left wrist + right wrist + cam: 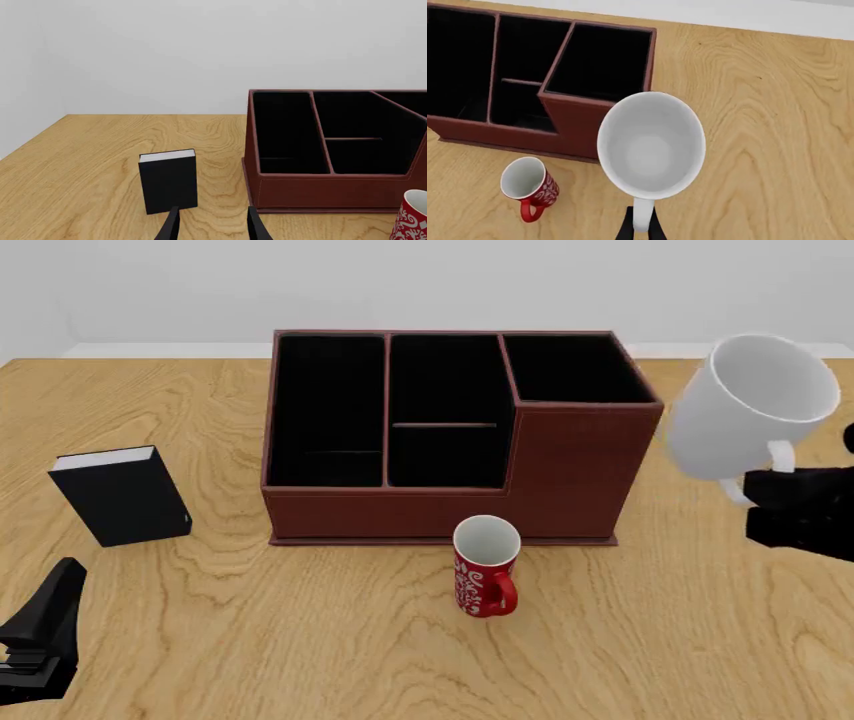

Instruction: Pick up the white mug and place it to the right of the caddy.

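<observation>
In the left wrist view, the left gripper (212, 225) showed two dark fingertips spread apart with nothing between them, low over the table (87, 165). Ahead stood the black book (169, 181) and, beside it, the caddy (320, 192); a sliver of the red mug (410, 220) showed too. The white mug was not in this view.

In the front view, the white mug (747, 410) hung in the air off the caddy's (574, 480) right end, tilted with its mouth facing up and back, handle pointing down toward the right gripper (774, 495), which was by far the nearer arm. The left gripper (40, 640) sat near the table's front-left corner.

In the right wrist view, the right gripper (640, 227) was clamped on the white mug's (650, 145) handle, the bowl lying straight out beyond the fingertips, above bare table just right of the caddy (577, 117). The coming move looked like a descent
</observation>
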Controlling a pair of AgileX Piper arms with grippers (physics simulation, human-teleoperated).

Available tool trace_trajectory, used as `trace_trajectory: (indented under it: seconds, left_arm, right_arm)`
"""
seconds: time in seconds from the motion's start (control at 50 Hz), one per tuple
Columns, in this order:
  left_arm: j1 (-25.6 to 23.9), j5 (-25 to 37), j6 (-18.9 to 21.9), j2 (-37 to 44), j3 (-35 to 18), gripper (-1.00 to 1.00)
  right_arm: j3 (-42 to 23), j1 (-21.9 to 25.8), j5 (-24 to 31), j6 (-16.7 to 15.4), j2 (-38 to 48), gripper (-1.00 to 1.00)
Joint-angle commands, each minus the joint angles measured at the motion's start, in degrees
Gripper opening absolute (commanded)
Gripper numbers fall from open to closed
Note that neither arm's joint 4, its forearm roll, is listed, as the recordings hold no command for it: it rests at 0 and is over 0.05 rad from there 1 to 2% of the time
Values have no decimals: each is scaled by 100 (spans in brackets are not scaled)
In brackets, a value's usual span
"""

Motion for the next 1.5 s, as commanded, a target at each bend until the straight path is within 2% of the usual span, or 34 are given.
trace_trajectory:
  seconds: [0.02, 0.22, 0.38, 0.48, 0.52, 0.74, 0.92, 1.04, 1.18, 1.34, 1.36, 1.38, 1.5]
  left_arm:
    - [0, 0, 0, 0, 0, 100]
    - [0, 0, 0, 0, 0, 100]
    - [0, 0, 0, 0, 0, 100]
    - [0, 0, 0, 0, 0, 100]
    - [0, 0, 0, 0, 0, 100]
    - [0, 0, 0, 0, 0, 100]
    - [0, 0, 0, 0, 0, 100]
    - [0, 0, 0, 0, 0, 100]
    - [0, 0, 0, 0, 0, 100]
    - [0, 0, 0, 0, 0, 100]
    - [0, 0, 0, 0, 0, 100]
    - [0, 0, 0, 0, 0, 100]
    - [0, 0, 0, 0, 0, 100]
  right_arm:
    - [-87, -491, 200, 108, -245, -100]
    - [-161, -913, 221, -40, -218, -100]
    - [-256, -1147, -81, -107, 232, -100]
    - [-408, -1002, -245, -6, 630, -100]
    - [-431, -1185, -300, -130, 688, -100]
    - [-884, -1215, -427, -89, 1299, -100]
    - [-1312, -1365, -509, -252, 1880, -100]
    - [-1566, -1225, -531, -271, 2203, -100]
    - [-1918, -1442, -446, -408, 2483, -100]
    - [-2227, -1409, -412, -335, 2827, -100]
    - [-2285, -1367, -399, -296, 2896, -100]
    - [-2370, -1124, -350, -88, 3037, -100]
    - [-2475, -1285, -412, -174, 3263, -100]
